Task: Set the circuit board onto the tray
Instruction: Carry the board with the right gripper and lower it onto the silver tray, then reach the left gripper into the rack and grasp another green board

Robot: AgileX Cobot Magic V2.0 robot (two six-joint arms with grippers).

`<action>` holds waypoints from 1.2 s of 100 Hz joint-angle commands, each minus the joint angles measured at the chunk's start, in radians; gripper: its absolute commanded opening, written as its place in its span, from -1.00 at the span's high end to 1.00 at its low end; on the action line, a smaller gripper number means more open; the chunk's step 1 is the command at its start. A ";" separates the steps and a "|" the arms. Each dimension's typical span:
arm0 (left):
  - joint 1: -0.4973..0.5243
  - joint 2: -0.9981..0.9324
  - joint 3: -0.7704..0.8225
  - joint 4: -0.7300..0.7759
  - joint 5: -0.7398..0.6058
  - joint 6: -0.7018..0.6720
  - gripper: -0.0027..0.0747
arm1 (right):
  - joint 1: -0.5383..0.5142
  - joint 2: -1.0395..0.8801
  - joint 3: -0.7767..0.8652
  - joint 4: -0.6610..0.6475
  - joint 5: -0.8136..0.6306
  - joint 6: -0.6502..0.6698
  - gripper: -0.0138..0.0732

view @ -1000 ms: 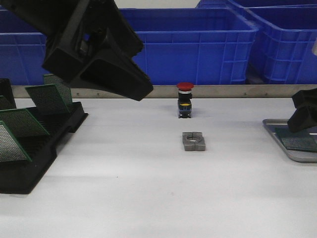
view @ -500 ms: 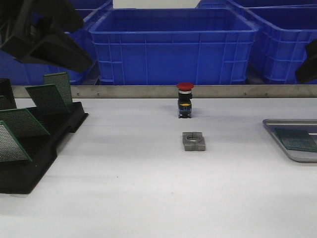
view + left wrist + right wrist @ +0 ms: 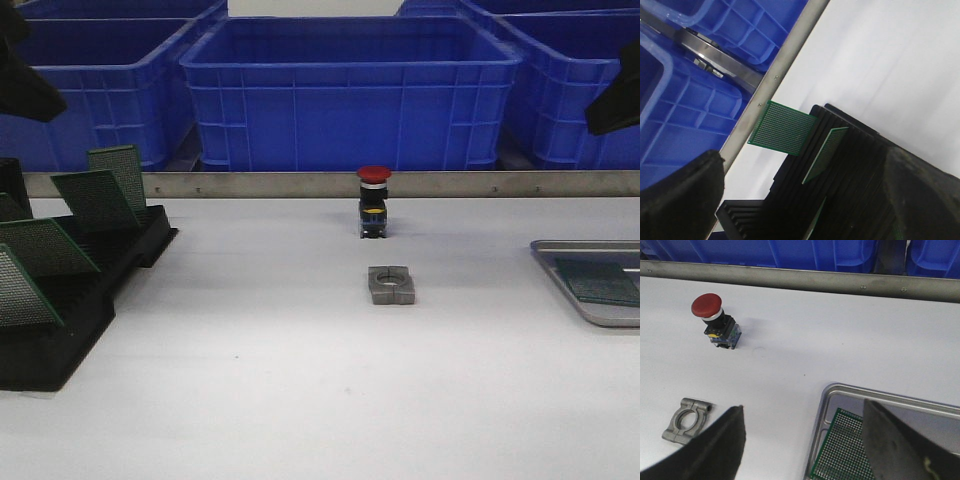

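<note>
A silver-grey tray (image 3: 553, 258) sits at the table's right edge with one green circuit board (image 3: 600, 282) lying flat in it. The right wrist view shows the tray's rim (image 3: 880, 396) and that board (image 3: 842, 452) below my right gripper (image 3: 804, 407), which is open and empty, high above the tray's near corner. In the front view only a dark part of it (image 3: 614, 106) shows at the top right. My left gripper (image 3: 802, 156) is open and empty above the black slotted rack (image 3: 850, 165), which holds several upright boards (image 3: 782, 127). From the front it (image 3: 22, 82) shows only at the top left.
A red push button (image 3: 373, 200) stands mid-table, with a grey metal clamp block (image 3: 391, 284) just in front of it. Big blue bins (image 3: 350, 90) line the back behind a metal rail (image 3: 300, 184). The black rack (image 3: 60, 330) fills the left side.
The left arm has swung up and to the left, almost out of the front view. The right gripper has lifted off the tray to the upper right, leaving the board in the tray.
</note>
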 commanded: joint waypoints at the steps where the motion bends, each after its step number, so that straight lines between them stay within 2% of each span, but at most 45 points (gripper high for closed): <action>1: 0.002 -0.005 -0.030 0.011 -0.050 -0.012 -0.64 | -0.006 -0.036 -0.027 0.014 0.019 -0.007 -0.51; 19: 0.002 0.071 -0.079 0.103 -0.050 -0.012 -0.64 | -0.006 -0.036 -0.027 0.014 0.019 -0.007 -0.51; 59: 0.002 0.267 -0.293 0.155 0.127 -0.012 -0.61 | -0.006 -0.036 -0.027 0.014 0.019 -0.007 -0.51; 75: 0.002 0.323 -0.307 0.224 0.145 -0.012 -0.44 | -0.006 -0.036 -0.027 0.014 0.017 -0.007 -0.51; 88: 0.002 0.352 -0.309 0.234 0.129 -0.012 -0.29 | -0.006 -0.036 -0.027 0.014 0.013 -0.007 -0.51; 106: 0.002 0.374 -0.310 0.234 0.115 -0.012 -0.18 | -0.006 -0.036 -0.027 0.014 0.013 -0.007 -0.51; 120: 0.002 0.379 -0.310 0.234 0.117 -0.012 0.11 | -0.006 -0.036 -0.027 0.014 0.013 -0.007 -0.51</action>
